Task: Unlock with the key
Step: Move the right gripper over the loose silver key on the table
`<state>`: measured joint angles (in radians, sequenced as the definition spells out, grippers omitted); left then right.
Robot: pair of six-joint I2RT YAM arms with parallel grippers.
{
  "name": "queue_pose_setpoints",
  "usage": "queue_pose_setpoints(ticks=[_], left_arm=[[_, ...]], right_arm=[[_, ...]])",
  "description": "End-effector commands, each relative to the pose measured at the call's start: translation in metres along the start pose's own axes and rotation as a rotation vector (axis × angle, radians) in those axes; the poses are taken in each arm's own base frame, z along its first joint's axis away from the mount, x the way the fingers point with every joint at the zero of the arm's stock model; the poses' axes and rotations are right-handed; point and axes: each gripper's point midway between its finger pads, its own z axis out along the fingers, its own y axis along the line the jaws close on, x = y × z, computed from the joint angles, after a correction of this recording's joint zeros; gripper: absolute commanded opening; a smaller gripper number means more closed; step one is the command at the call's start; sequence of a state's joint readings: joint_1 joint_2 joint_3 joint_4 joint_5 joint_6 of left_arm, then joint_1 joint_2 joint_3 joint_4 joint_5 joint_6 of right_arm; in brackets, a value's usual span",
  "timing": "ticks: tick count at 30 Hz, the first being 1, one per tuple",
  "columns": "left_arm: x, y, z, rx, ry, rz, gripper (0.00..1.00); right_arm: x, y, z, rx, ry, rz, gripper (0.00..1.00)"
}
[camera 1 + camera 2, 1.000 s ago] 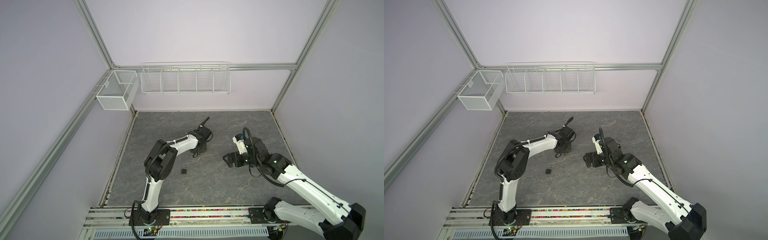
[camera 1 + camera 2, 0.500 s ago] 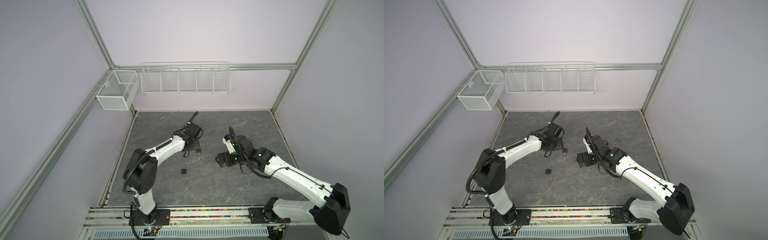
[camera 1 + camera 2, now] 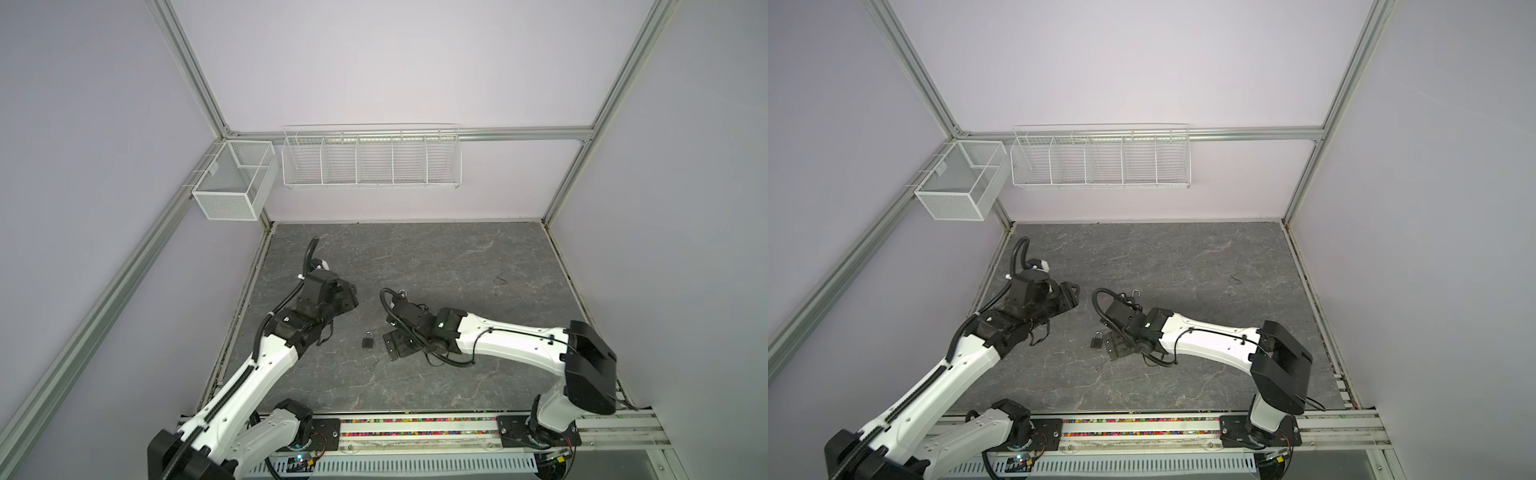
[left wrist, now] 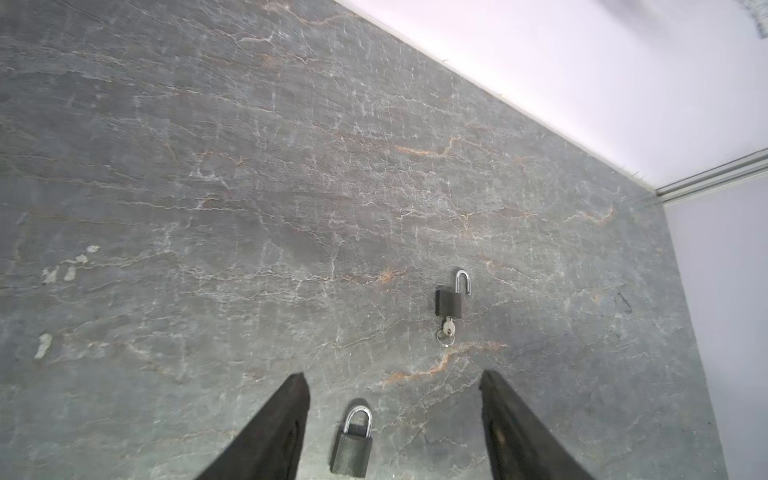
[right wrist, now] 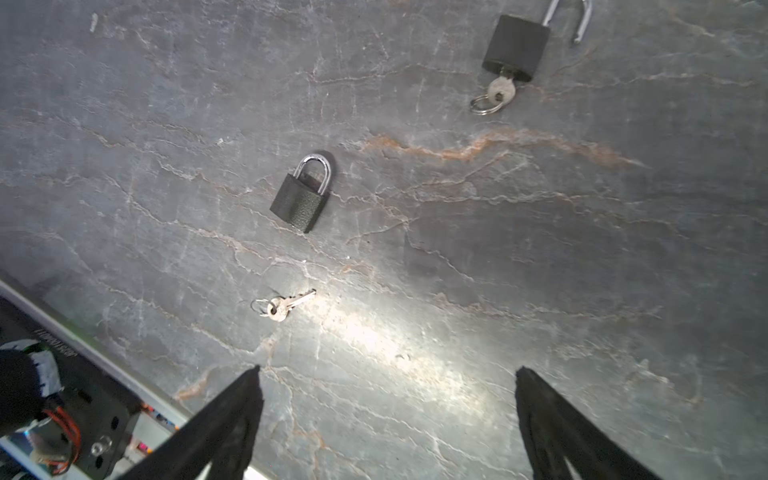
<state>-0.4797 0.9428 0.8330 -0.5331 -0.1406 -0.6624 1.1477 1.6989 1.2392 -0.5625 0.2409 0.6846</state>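
Pale lilac walls (image 3: pixel 395 62) in metal framing (image 3: pixel 519 134); grey veined floor (image 3: pixel 436 257), perhaps slate; a wire rack (image 3: pixel 371 160) and mesh basket (image 3: pixel 232 187) hang high.

- In both top views the light was soft and even; only faint shadows lay on the bench (image 3: pixel 436 266).
- The frame posts (image 3: pixel 187 66) leaned and bowed towards the edges, a wide-lens distortion.
- In the right wrist view a white glare patch lay on the bench; the right claw (image 5: pixel 387 369) showed soft-edged and black.
- In the left wrist view the wall (image 4: pixel 582 62) was washed out, its far corner smeared; the left claw (image 4: pixel 392 374) was blurred.
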Motion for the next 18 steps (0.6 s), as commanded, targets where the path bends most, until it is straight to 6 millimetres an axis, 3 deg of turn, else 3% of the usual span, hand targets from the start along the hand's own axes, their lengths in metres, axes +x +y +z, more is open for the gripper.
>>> queue_pose_setpoints(ticks=[1, 8, 18], left_arm=[[0.0, 0.007, -0.018, 0.019, -0.032, -0.031, 0.66], [0.003, 0.027, -0.045, -0.012, -0.08, -0.057, 0.65], [0.001, 0.044, -0.068, -0.06, -0.132, -0.077, 0.65]], right_arm=[[-0.001, 0.005, 0.011, 0.052, -0.034, 0.094, 0.95], [0.015, 0.033, 0.038, 0.073, 0.019, 0.026, 0.94], [0.024, 0.048, 0.06, 0.096, 0.057, -0.027, 0.94]])
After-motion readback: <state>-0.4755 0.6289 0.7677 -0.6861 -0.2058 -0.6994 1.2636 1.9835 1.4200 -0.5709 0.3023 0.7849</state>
